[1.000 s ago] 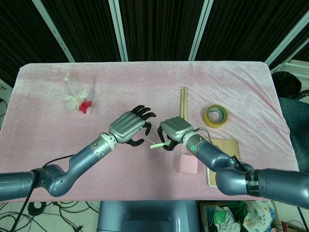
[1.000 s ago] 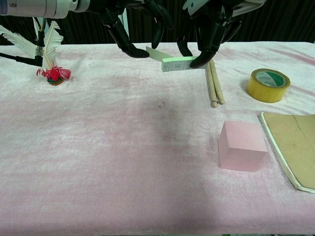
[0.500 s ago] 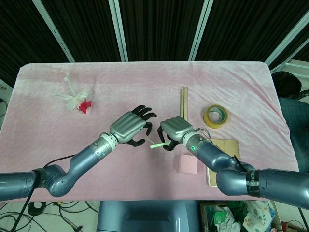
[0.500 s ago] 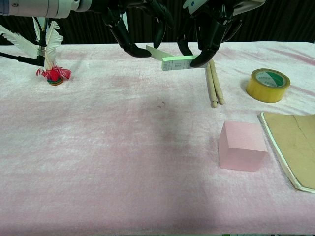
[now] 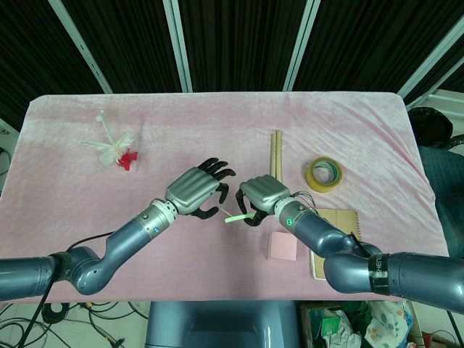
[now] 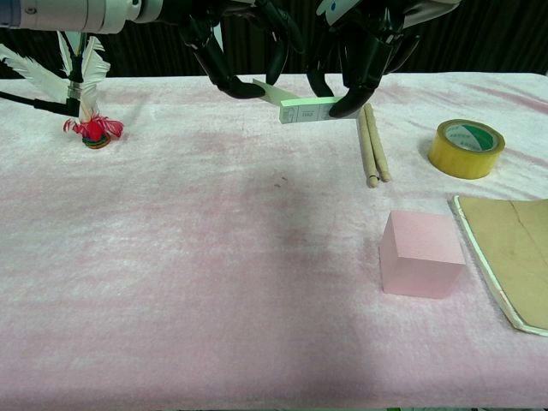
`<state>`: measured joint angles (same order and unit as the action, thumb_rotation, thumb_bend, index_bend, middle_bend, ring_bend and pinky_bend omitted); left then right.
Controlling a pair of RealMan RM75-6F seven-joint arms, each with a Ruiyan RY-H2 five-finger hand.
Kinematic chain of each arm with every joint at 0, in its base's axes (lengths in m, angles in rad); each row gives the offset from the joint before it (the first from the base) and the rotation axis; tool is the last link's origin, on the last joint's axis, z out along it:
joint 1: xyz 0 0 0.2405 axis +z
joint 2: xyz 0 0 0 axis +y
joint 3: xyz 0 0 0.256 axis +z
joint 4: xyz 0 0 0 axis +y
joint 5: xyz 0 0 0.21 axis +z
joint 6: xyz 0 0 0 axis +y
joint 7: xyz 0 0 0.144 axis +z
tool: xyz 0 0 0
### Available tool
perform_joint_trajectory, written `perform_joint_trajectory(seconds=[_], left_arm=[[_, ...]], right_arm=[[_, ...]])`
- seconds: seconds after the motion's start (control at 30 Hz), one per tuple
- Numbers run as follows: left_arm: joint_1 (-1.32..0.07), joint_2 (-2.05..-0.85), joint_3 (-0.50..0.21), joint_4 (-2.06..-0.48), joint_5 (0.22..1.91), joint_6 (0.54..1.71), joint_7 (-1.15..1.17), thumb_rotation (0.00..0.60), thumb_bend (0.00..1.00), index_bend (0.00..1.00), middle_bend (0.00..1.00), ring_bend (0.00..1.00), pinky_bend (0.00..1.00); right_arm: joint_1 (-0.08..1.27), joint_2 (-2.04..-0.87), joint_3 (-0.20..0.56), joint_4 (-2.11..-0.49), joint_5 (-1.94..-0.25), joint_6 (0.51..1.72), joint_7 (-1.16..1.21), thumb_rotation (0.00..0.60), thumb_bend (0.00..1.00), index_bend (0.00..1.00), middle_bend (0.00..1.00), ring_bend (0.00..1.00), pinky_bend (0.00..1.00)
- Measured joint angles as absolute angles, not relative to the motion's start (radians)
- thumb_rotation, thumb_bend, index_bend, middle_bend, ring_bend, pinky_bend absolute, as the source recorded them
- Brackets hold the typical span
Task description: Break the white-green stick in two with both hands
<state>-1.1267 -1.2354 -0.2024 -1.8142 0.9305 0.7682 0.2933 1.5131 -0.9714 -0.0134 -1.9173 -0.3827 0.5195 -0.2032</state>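
The white-green stick [image 5: 235, 217] [image 6: 304, 107] hangs above the pink table, its pale green end pinched in the fingers of my right hand [image 5: 262, 196] [image 6: 364, 51]. Its white end points left toward my left hand [image 5: 194, 190] [image 6: 231, 43]. That hand hovers just beside the stick with its fingers spread. In the chest view its thumb reaches the white tip, but I see no grip on it. Both palms are cut off by the top edge of the chest view.
A pair of wooden sticks [image 5: 276, 154] [image 6: 372, 145] lies just behind my right hand. To the right are a yellow tape roll [image 5: 323, 174] [image 6: 465, 147], a pink block [image 5: 282, 246] [image 6: 421, 253] and a brown notebook [image 5: 333, 239] [image 6: 509, 257]. A feather shuttlecock [image 5: 116, 148] [image 6: 86, 120] lies far left.
My left hand has crept slightly right, its thumb closing on the stick's white end. The right hand and stick have barely shifted.
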Motion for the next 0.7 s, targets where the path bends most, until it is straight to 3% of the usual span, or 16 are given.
perform_joint_trajectory(seconds=[0.3,0.7], left_arm=[[-1.136,-1.246,-0.2,-1.812,0.925,0.763,0.295,0.6,0.42,0.58,0.16,0.0,0.0],[-1.144,-1.251,-0.192,-1.809,0.907,0.763,0.304,0.6,0.52,0.66,0.21,0.0,0.0]], right_arm=[[1.516,-0.967,-0.019,-1.919,-0.387,0.517,-0.195,0.6,0.49,0.75,1.0,1.0,0.98],[1.515,-0.959,-0.025,-1.923,-0.397,0.512,-0.183,0.6,0.49,0.75,1.0,1.0,0.98]])
